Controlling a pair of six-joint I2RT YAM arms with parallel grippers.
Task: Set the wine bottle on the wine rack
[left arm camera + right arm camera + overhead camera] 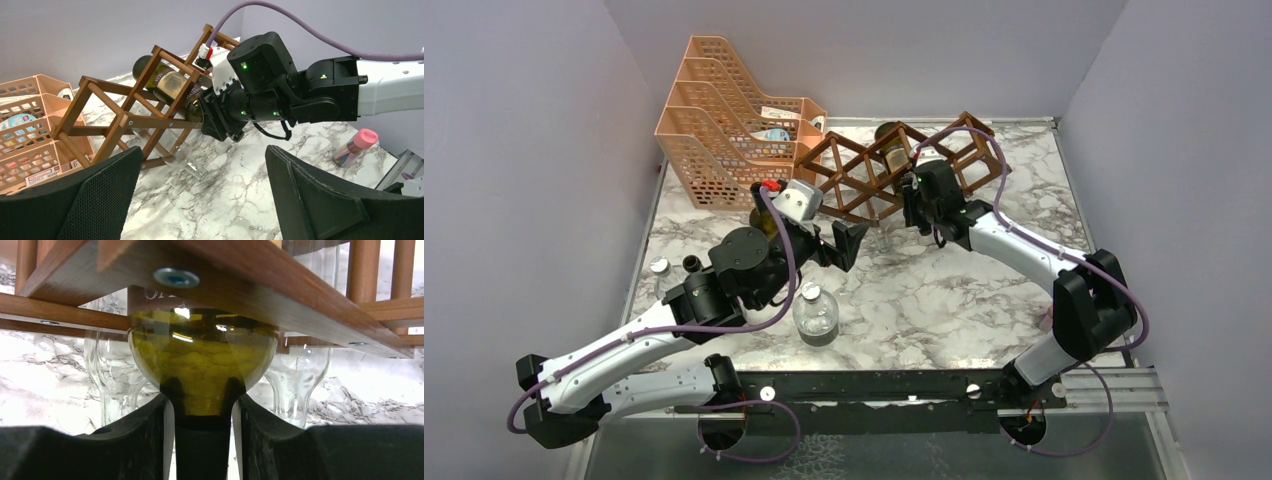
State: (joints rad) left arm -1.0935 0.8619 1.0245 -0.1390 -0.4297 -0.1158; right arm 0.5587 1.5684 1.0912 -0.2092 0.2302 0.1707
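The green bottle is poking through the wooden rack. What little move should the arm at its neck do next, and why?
Probably open the right gripper well clear of the neck. The wine bottle already lies through an upper opening of the wine rack, with the gripper only around its neck below the slats, so the rack likely carries it and no more support is needed.

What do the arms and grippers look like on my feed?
The left arm and right arm: white shells, black joint housings, a purple cable along each. Green lights glow on the right wrist. Broad, finely textured black fingers on left gripper and right gripper.
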